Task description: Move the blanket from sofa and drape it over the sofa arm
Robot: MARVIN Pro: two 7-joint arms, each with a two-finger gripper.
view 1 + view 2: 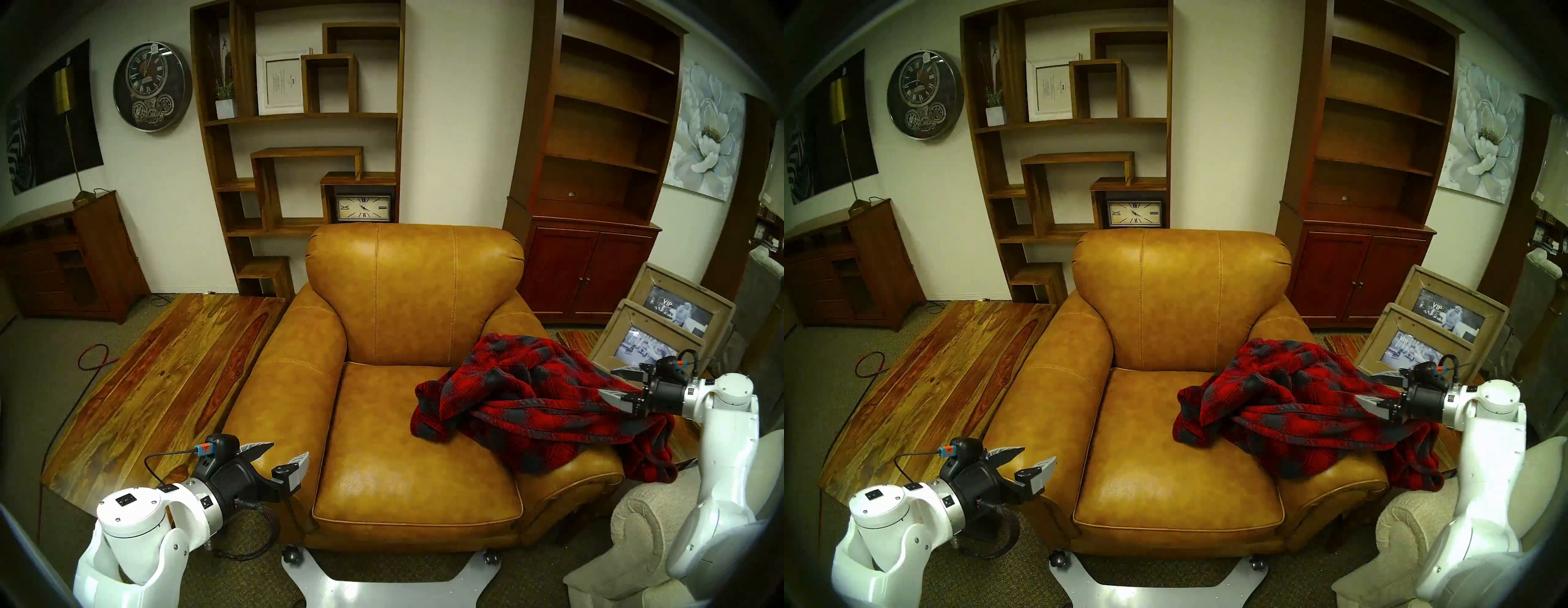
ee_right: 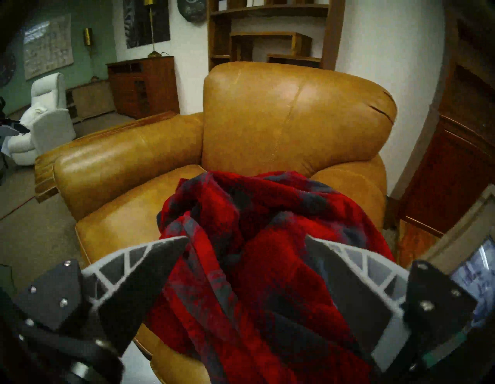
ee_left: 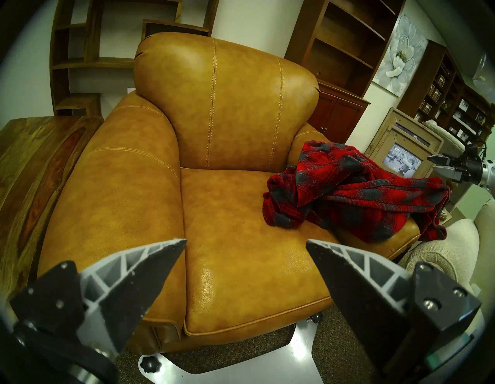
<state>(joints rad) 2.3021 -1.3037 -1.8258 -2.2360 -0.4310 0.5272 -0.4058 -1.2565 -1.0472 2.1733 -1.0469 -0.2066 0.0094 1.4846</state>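
Left gripper [image 1: 281, 457] sits lowest in the head view, fingers [image 3: 139, 270] spread wide with nothing between them. It hovers off the front left corner of the sofa [image 1: 399, 441], wrist roughly level, pointing in across the seat. Bare seat cushion shows between its fingertips in the left wrist view; blanket [image 3: 348, 193] lies well beyond the right-hand finger, nowhere near it.

Blanket [image 1: 539, 395]: red and dark grey plaid fleece, bunched and creased, not spread flat. One rumpled end rests on the right side of the seat, the middle is heaped over the sofa arm [image 1: 568, 471], and a fold hangs down the arm's outer side. Front end of that arm is uncovered.

Right gripper [image 1: 621, 388] comes in level from outside the sofa arm, pointing left toward the seat, forearm rising from below. Its fingers [image 2: 150, 268] are parted above the blanket, with nothing between them. Cloth lies beyond the gap and touches neither finger; the left-hand fingertip only appears at the cloth's edge. Fingers aren't squeezed down on it. The cloth isn't lying across the gripper.
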